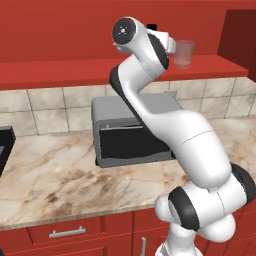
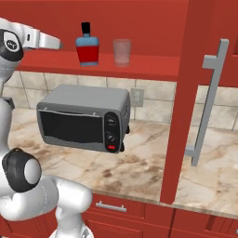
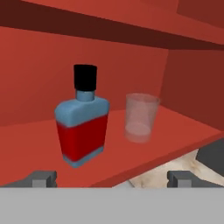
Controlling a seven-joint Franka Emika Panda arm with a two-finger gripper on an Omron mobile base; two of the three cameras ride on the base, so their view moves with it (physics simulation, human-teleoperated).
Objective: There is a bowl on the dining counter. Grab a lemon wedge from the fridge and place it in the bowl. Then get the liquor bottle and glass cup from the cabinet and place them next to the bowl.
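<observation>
Hand view centre-left: the squarish liquor bottle point(image 3: 82, 131), red body, blue shoulder, black cap, stands upright on the smooth red cabinet point(image 3: 26, 140) shelf beside the translucent glass cup point(image 3: 141, 117). End effector point(image 3: 113, 178) fingertips point(image 3: 43, 178) are spread wide, holding nothing, short of the bottle.

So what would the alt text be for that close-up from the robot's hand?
A small liquor bottle with a red body, blue shoulder and black cap stands upright on a red shelf inside the cabinet, with a clear glass cup beside it, apart from it. The gripper is open at the bottom edge, its jaws spread wide and holding nothing.
</observation>
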